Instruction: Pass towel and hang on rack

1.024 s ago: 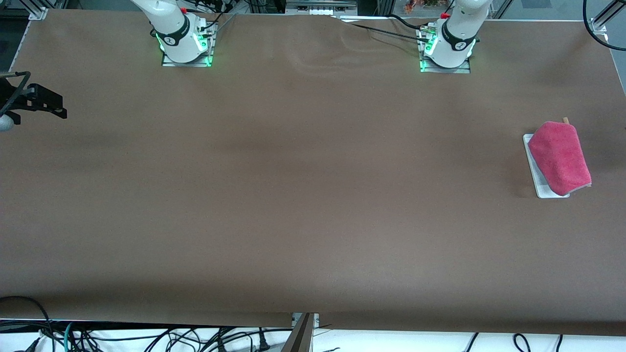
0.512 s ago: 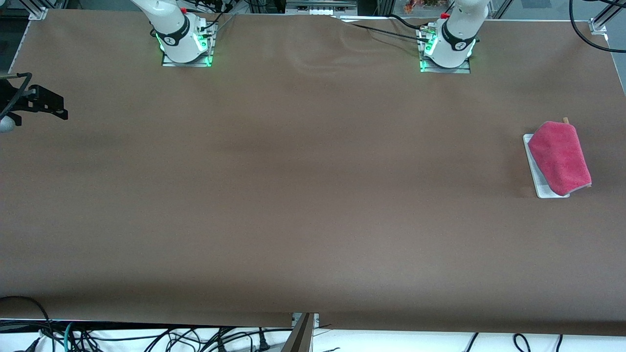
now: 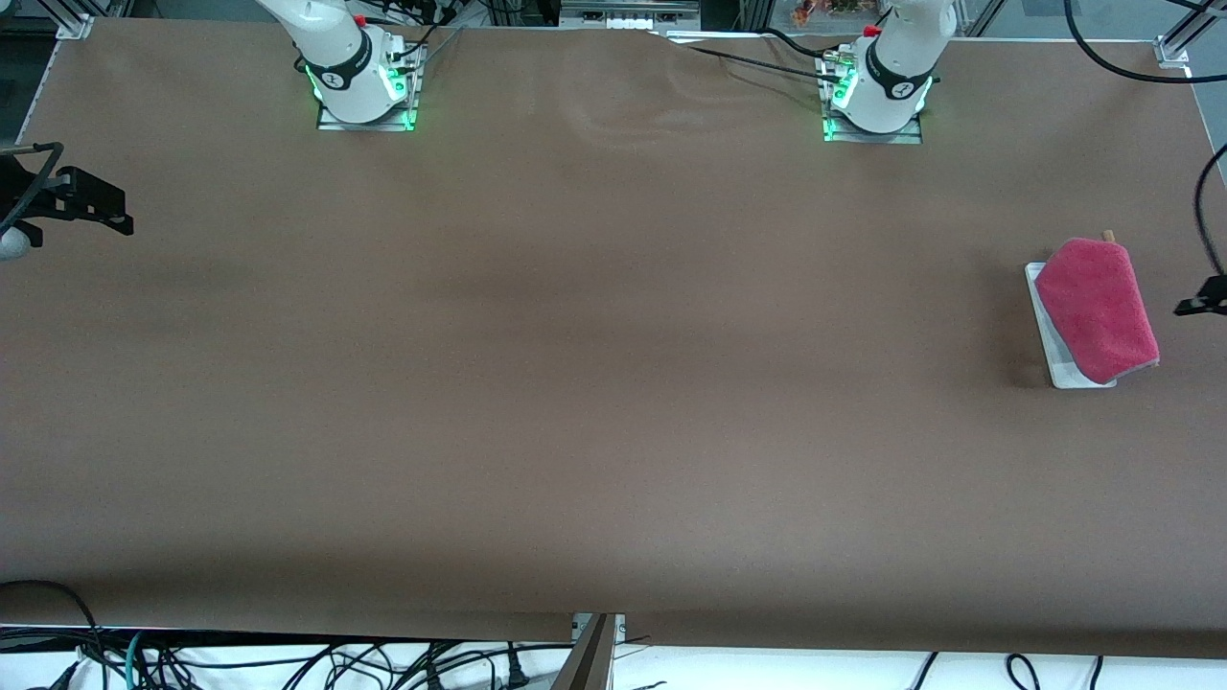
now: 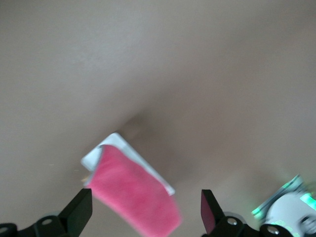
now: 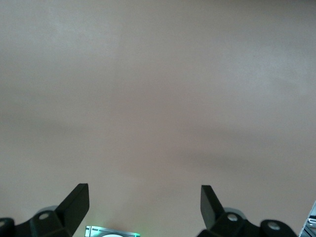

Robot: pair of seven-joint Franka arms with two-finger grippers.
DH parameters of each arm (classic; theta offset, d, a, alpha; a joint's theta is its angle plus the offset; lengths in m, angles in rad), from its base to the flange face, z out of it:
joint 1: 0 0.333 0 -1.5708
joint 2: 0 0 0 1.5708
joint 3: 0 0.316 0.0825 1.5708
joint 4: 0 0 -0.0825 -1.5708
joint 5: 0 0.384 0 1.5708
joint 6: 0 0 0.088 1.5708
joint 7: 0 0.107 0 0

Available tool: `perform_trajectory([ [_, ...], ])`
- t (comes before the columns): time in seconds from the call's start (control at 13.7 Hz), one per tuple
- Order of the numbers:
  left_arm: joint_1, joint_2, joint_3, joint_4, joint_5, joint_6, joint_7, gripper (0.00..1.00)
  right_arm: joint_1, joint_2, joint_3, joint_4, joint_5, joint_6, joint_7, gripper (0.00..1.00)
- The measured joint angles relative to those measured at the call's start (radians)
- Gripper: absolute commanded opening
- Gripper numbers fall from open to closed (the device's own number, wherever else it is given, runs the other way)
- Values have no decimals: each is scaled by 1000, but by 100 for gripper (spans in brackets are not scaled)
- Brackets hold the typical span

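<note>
The setting is a robotics lab. A wide table covered in plain brown sheeting (image 3: 575,364) carries two white robot arm bases bolted to metal plates and lit with green lights (image 3: 364,91) (image 3: 872,101), one toward each end of its top edge. Silver aluminium framing posts (image 3: 72,24) stand at the table's corners. Loose black cables (image 3: 288,661) tangle on the floor along the edge nearest the front camera, and more black cables (image 3: 757,62) trail across the sheeting between the bases.

Left pincer (image 4: 146,213) spread wide above pink towel (image 4: 136,192) draped on rack (image 4: 109,146).
</note>
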Motion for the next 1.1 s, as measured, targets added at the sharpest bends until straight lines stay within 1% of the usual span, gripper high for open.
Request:
perform_trajectory([
  [0.15, -83, -12, -2, -1, 0, -21, -168, 100, 0, 0, 0, 0, 0, 0, 0, 100],
  [0.29, -139, -28, -14, -7, 0, -31, -315, 100, 0, 0, 0, 0, 0, 1, 0, 100],
  [0.51, -151, -69, -78, -41, 0, -38, -523, 100, 0, 0, 0, 0, 0, 7, 0, 100],
  [0.8, -152, -157, -146, -112, 0, -40, -724, 100, 0, 1, 0, 0, 0, 9, 0, 100],
  [0.88, -162, -191, -154, -145, 0, -28, -760, 100, 0, 1, 1, 0, 0, 9, 0, 100],
  [0.95, -183, -241, -154, -204, 0, 7, -793, 100, 0, 1, 1, 0, 0, 9, 0, 100],
  [1.1, -217, -360, -135, -351, 0, 99, -836, 100, 0, 1, 1, 0, 0, 9, 0, 100],
])
